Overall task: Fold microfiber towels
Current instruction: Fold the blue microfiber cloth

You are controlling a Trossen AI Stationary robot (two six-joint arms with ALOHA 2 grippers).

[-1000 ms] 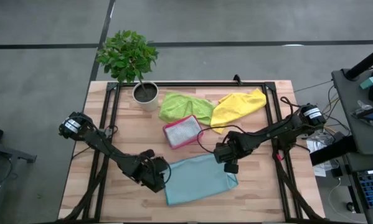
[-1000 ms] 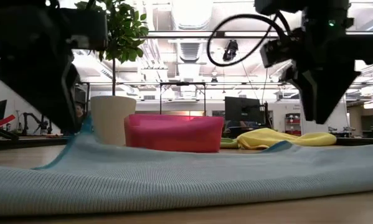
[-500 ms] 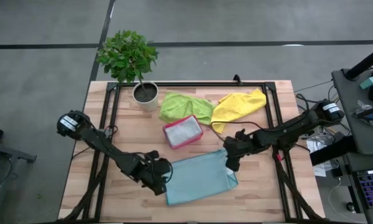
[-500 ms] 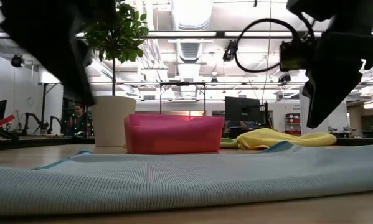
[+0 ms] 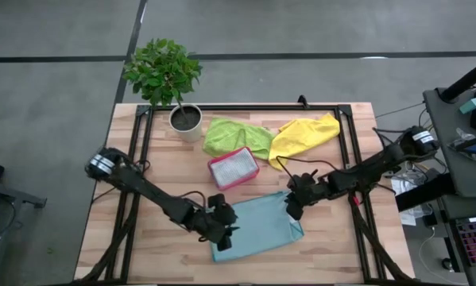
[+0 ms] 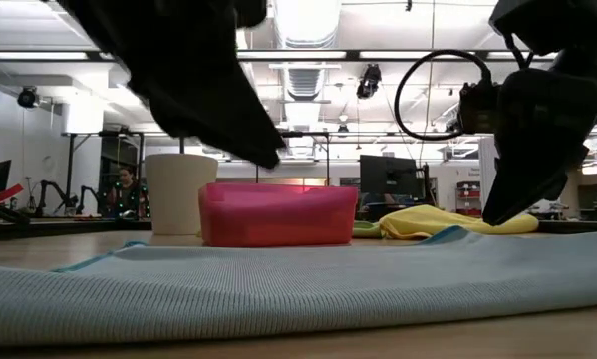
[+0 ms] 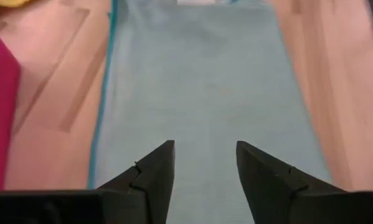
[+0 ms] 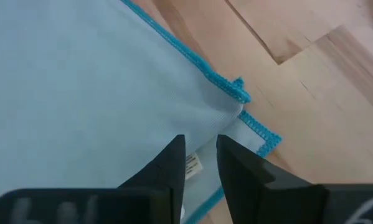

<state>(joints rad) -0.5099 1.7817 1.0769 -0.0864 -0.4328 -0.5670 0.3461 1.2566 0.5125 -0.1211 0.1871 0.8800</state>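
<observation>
From above, the teal-blue towel (image 5: pixel 255 229) lay flat at the table's (image 5: pixel 333 246) near edge, the left gripper (image 5: pixel 224 231) over its left end and the right gripper (image 5: pixel 292 208) at its far right corner; a lime green towel (image 5: pixel 236 135) and a yellow towel (image 5: pixel 303 135) sat crumpled behind the pink tray (image 5: pixel 233 168), beside a potted plant (image 5: pixel 174 83). At table height, the towel spread across the foreground. The left wrist camera showed parted fingers (image 7: pixel 154 177) holding nothing above the cloth. The right wrist camera showed fingers (image 8: pixel 170 168) narrowly apart over a folded-over corner with a tag (image 8: pixel 192 166); whether they gripped it, I cannot tell.
</observation>
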